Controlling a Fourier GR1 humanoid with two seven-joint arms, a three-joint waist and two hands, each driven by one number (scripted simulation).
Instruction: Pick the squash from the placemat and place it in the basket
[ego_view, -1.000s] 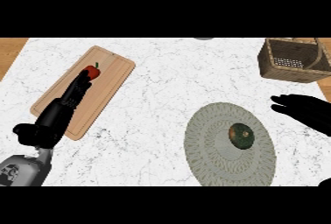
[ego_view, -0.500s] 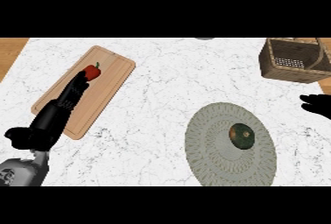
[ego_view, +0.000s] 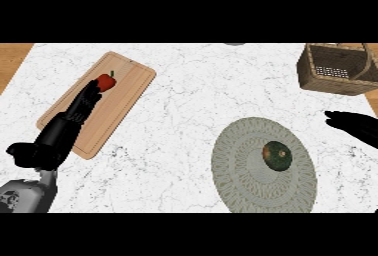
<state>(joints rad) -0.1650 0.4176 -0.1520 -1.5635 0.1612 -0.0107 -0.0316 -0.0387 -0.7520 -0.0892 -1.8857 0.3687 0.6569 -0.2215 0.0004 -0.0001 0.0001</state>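
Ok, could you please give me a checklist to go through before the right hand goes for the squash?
1. Squash lies on placemat, uncovered: ok.
2. Right hand open, holding nothing: ok.
3. Right hand above squash: not ok, it is at the view's right edge, off the placemat.
4. Basket upright, opening up: ok.
5. Left hand out of the path, on cutting board: ok.

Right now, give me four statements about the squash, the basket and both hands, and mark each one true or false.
1. The squash lies on the round placemat. True.
2. The squash is inside the basket. False: it is on the placemat, apart from the basket.
3. The left hand lies over the wooden cutting board, fingertips by a red pepper. True.
4. The right hand is curled round the squash. False: it is at the view's right edge, apart from the squash.
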